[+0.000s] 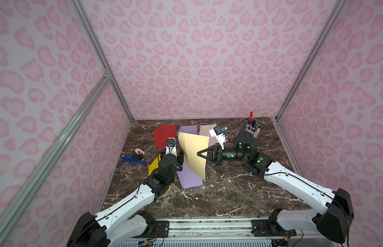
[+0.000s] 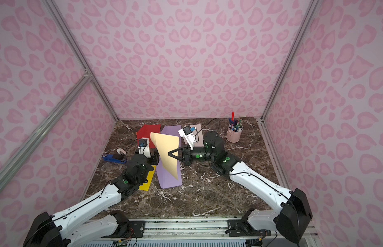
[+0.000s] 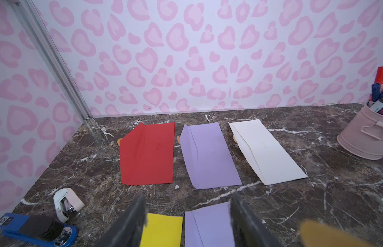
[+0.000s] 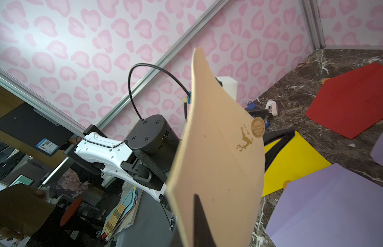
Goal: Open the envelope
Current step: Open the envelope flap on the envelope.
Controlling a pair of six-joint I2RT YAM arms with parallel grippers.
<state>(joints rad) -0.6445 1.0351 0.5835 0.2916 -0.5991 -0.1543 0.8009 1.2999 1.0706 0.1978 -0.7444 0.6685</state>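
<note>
1. The marble bench [image 1: 229, 192] carries coloured envelopes, mostly toward its far and left edges.
2. The cream envelope [image 1: 194, 154] is lifted off the bench and stands on edge above its middle, over a flat purple envelope [image 1: 189, 177].
3. The right pincer [image 1: 198, 153] is clamped on the cream envelope and holds it up.
4. The left pincer [image 3: 188, 197] has its jaws apart and empty, just beside the cream envelope.
5. A round gold seal [image 4: 258, 127] sits at the flap's tip.

Cream envelope [image 1: 192, 145], upright midair (flap open)
</note>
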